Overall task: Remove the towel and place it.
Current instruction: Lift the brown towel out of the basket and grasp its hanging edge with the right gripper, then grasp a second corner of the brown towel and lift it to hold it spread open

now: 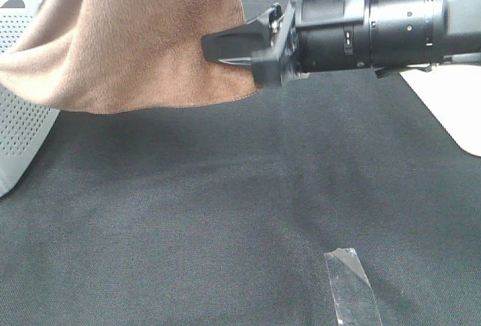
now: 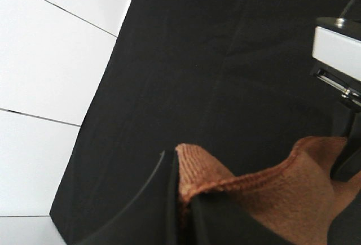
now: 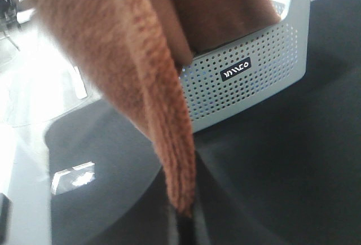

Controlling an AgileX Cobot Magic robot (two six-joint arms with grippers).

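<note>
**Q:** Start closest. What are your fingers doing?

**A:** My left gripper (image 2: pixel 181 195) has its jaws drawn narrow and pinched on a hemmed corner of the towel (image 2: pixel 271 194). The ribbed edge pokes out just past my fingertips. My right gripper (image 1: pixel 225 50) comes in level from the right of the overhead frame, with its jaws nipped on the towel's lower right edge. The right wrist view agrees: the hem runs straight down into the slim gap between my two dark fingers.

**Q:** Where is the towel?

**A:** Upper left of the overhead frame. It hangs in a brown, fuzzy fold, and its top runs out of the picture. The bottom hem hangs above the table with a shadow beneath it. Its left part overlaps the basket, and I cannot tell whether the two touch.

**Q:** What is under it?

**A:** The black table cloth (image 1: pixel 225 213), which fills the middle and bottom of the frame. A strip of clear tape (image 1: pixel 349 287) lies flat on it at lower right, well apart from the towel.

**Q:** And farther out?

**A:** A grey perforated basket (image 1: pixel 22 123) at the left edge. The right wrist view shows a small dark label (image 3: pixel 235 69) with white lettering on its wall. A white surface (image 1: pixel 451 108) lies beyond the cloth at the right edge.
</note>
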